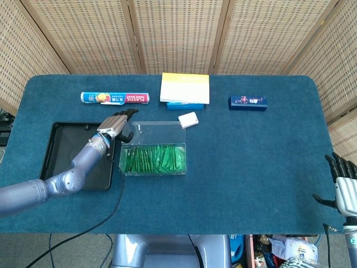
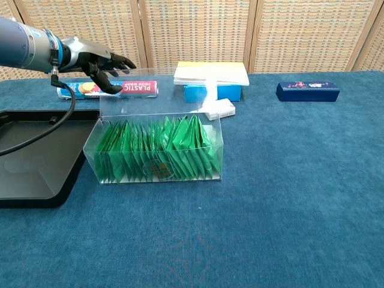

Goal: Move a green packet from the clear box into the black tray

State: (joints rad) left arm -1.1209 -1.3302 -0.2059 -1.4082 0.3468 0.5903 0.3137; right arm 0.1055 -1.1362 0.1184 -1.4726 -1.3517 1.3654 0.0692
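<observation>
The clear box [image 2: 157, 171] stands mid-table, packed with upright green packets [image 2: 159, 149] [image 1: 153, 158]. Its clear lid [image 2: 153, 90] is raised at the back. My left hand [image 2: 96, 62] [image 1: 116, 123] hovers at the lid's upper left corner with fingers spread, holding nothing; whether it touches the lid is unclear. The black tray [image 2: 36, 180] [image 1: 61, 167] lies just left of the box, and my left forearm crosses over it. My right hand [image 1: 345, 186] shows only in the head view, at the table's near right edge, with its fingers apart and holding nothing.
Behind the box lie a roll of plastic wrap [image 2: 120, 89], a yellow-white pad on a blue box [image 2: 210, 75] and a small white box [image 2: 218, 108]. A dark blue box [image 2: 307, 91] sits at the back right. A black cable [image 1: 120, 190] trails from my left arm.
</observation>
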